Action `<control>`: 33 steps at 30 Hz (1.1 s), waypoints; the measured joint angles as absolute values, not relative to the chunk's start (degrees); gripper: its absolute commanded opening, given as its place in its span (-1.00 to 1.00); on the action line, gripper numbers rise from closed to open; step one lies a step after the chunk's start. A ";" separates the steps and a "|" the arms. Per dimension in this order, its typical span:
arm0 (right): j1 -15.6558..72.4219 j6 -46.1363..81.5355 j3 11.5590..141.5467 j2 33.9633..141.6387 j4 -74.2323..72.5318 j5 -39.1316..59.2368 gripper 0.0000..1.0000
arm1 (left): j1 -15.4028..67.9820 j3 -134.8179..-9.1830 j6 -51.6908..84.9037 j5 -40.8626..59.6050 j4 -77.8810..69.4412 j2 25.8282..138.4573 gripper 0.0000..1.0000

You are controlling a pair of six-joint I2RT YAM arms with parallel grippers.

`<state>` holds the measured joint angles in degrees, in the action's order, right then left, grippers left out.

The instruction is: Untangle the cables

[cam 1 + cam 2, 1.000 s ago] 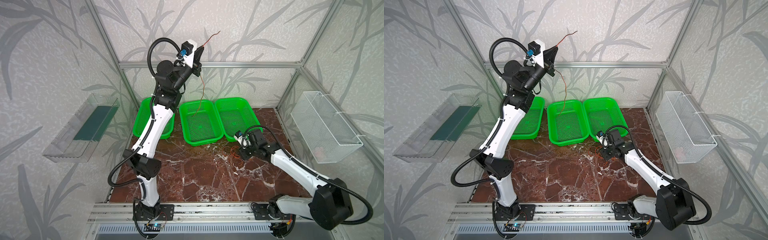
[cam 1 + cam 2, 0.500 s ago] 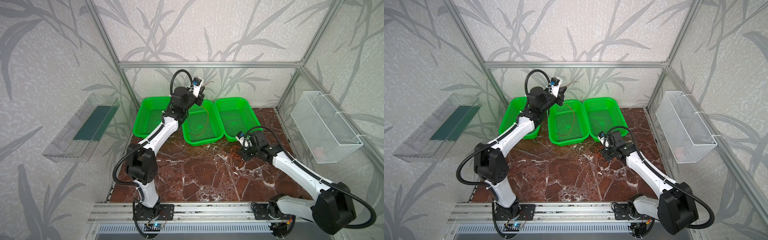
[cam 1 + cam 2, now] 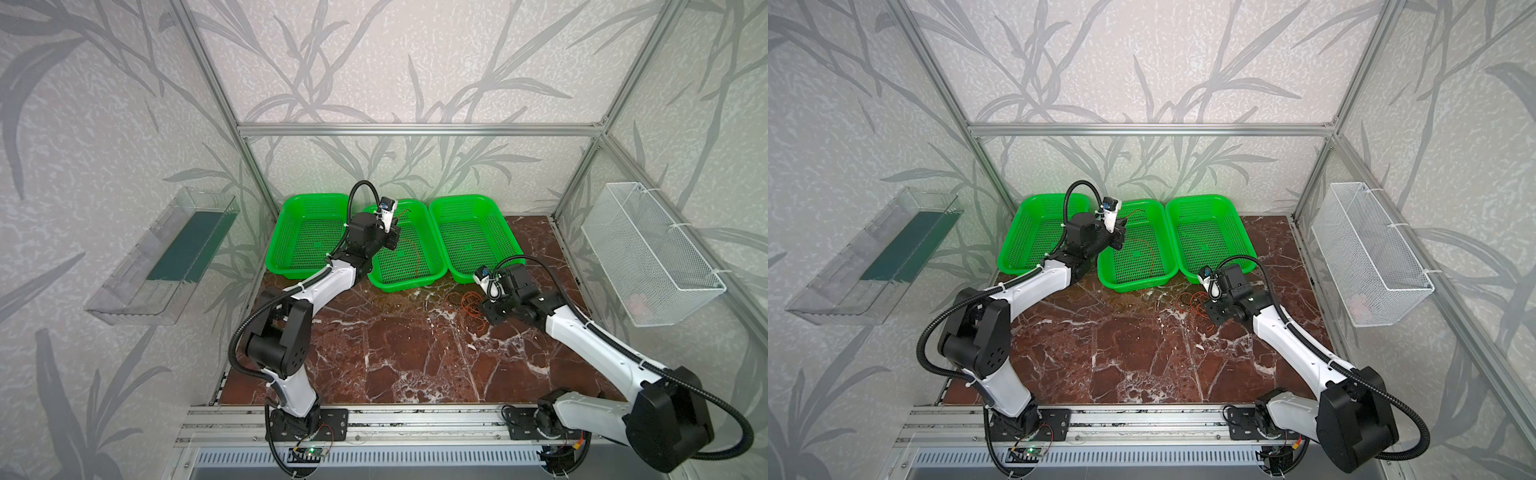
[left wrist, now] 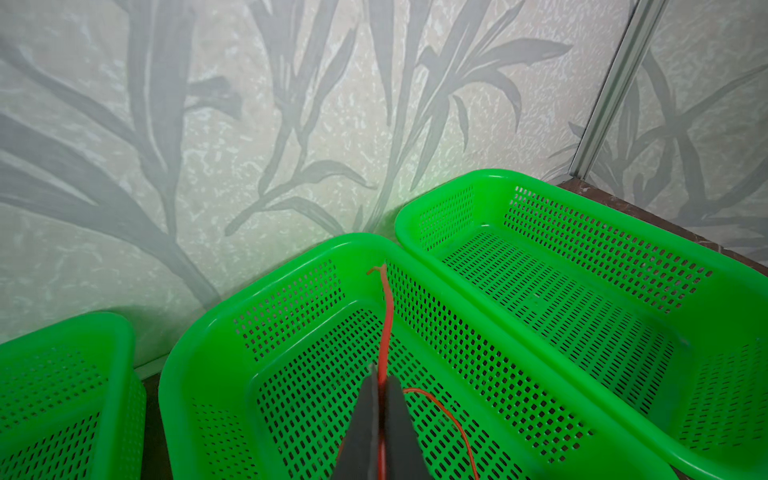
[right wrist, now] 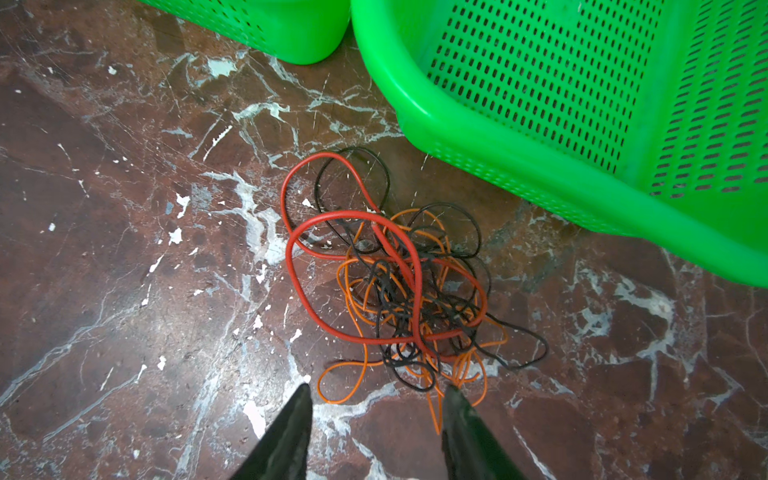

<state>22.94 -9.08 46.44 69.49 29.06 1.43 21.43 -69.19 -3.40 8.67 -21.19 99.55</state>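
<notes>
drop-off step: my left gripper (image 4: 379, 372) pinches one freed wire (image 4: 386, 316) over the middle tray (image 4: 199, 332); next i should release it there. right gripper (image 5: 378, 388) hangs half-spread above the tangle (image 5: 399, 282) on the table (image 5: 124, 249).

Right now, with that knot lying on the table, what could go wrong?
The red cable pinched in the left hand ends near the rim of the middle basket; let go, it might spring out. The open right hand hovers by the tangle, where red, black and orange strands cross; closing could grab several and tighten it.
</notes>
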 measured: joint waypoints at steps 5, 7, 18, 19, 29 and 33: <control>22.94 -8.51 46.00 68.86 29.08 0.84 0.02 | 21.43 -68.95 -1.98 7.20 -20.03 100.20 -1.00; 22.94 -8.36 46.00 68.66 29.08 0.60 0.02 | 21.43 -68.95 -1.43 7.01 -19.40 100.86 -0.95; 22.94 -7.92 46.00 69.41 29.06 0.67 0.05 | 21.43 -68.71 0.05 7.70 -16.03 101.34 0.03; 22.94 -7.79 46.00 69.60 29.06 0.86 0.05 | 21.43 -68.49 0.01 7.77 -15.88 101.21 0.04; 23.64 -4.43 46.37 71.18 28.93 2.98 0.06 | 21.71 -63.44 -3.62 11.25 -13.85 91.53 0.12; 27.11 -2.94 47.44 72.66 28.49 2.04 0.06 | 23.03 -58.94 -6.76 13.19 -13.21 84.42 0.12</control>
